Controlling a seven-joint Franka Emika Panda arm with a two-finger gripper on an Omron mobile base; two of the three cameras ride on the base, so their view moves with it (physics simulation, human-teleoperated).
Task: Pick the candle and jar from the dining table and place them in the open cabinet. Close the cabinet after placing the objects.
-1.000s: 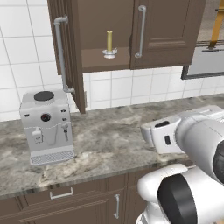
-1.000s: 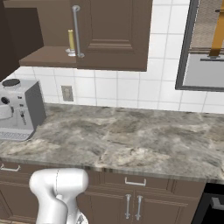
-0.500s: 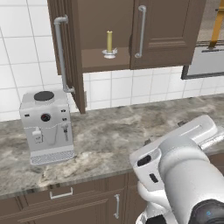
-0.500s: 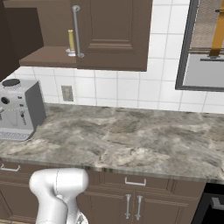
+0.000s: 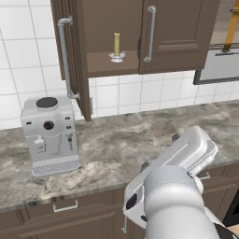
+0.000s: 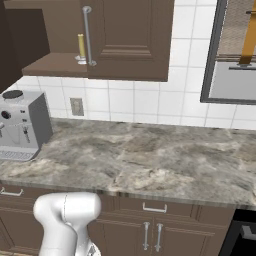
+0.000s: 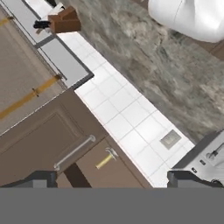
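The yellow candle stands upright on its small round holder on the bottom shelf of the open dark wooden cabinet. It shows again in the right base view, candle just left of a silver bar handle. In the rolled hand view the candle lies far ahead inside the cabinet. My gripper is open, its two dark fingertips spread wide with nothing between them, well away from the shelf. The jar and the dining table are out of view.
The cabinet's left door swings out over the counter. A grey coffee machine stands on the marble counter below it. My white arm fills the lower right. A window is at the right.
The arm has swung down and toward the lower middle of the left base view. The candle, cabinet door and coffee machine have not moved. The gripper stays open.
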